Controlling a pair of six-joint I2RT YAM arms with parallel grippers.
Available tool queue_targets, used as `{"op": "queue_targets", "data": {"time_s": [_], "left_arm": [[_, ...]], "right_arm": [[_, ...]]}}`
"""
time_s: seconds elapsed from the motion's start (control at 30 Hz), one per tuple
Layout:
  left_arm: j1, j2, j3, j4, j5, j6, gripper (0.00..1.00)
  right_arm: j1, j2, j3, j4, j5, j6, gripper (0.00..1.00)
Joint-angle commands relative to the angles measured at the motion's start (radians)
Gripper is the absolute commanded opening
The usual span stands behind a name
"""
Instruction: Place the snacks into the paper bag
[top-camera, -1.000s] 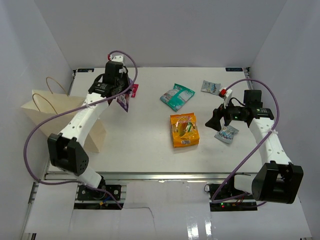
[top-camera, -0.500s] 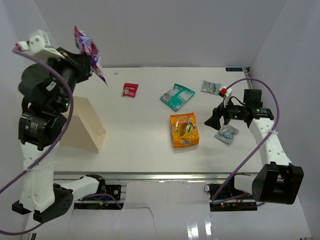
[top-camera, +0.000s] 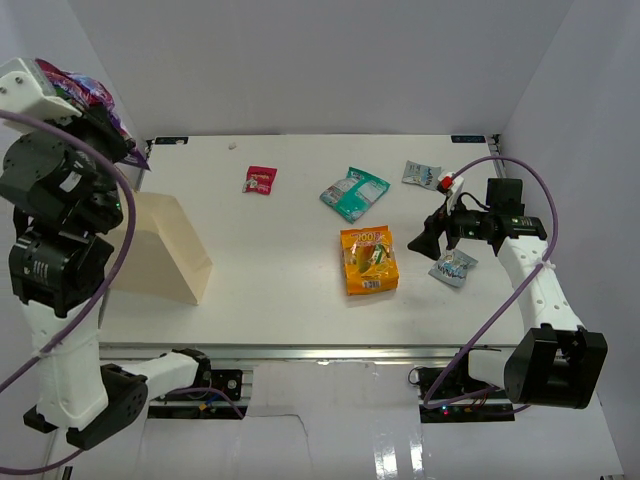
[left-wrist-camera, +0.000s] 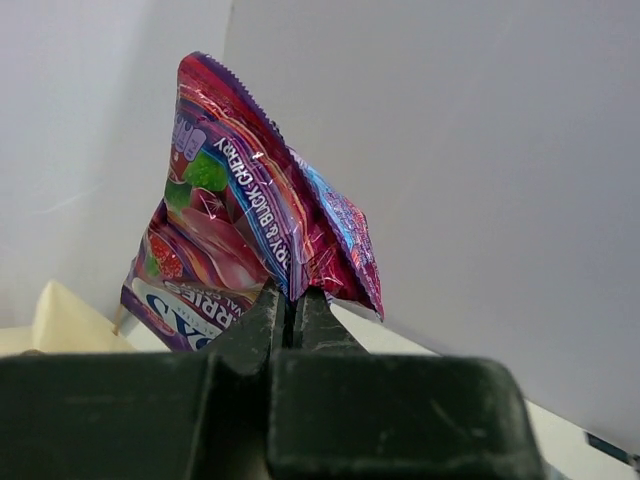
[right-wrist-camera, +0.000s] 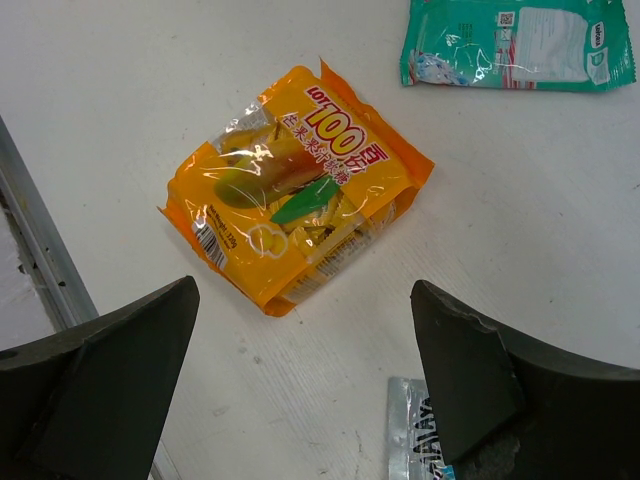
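Swung further left since half a second back: my left pincer (left-wrist-camera: 290, 310) is clamped on the purple-red packet (left-wrist-camera: 250, 230), raised high, with the paper bag (top-camera: 165, 250) standing on the table (top-camera: 280, 295) below. My right pincer (top-camera: 428, 240) is spread wide and empty, beside the orange packet (top-camera: 368, 260).

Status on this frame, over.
Left gripper shut on purple packet, high near paper bag. Right gripper open, aimed at orange packet. Bag mouth hidden by left arm.

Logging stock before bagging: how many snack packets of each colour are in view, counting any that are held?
Orange packet: 1
Teal-and-white packet: 1
Silver-blue packets: 2
Red packet: 1
Purple-red packet, pinched in the left gripper: 1
Total: 6
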Motion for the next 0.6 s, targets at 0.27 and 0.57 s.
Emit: {"op": "queue_targets", "data": {"time_s": [0.27,0.57], "left_arm": [[0.001,-0.100,-0.377,0.304,-0.164,0.220,0.00],[0.011,-0.146,-0.552,0.353,-0.182,0.232,0.00]], "right_arm": [[0.007,-0.010,-0.004,0.025,-0.014,-0.001,0.92],[0.007,-0.018,-0.021,0.026,-0.006,-0.009,0.92]]}}
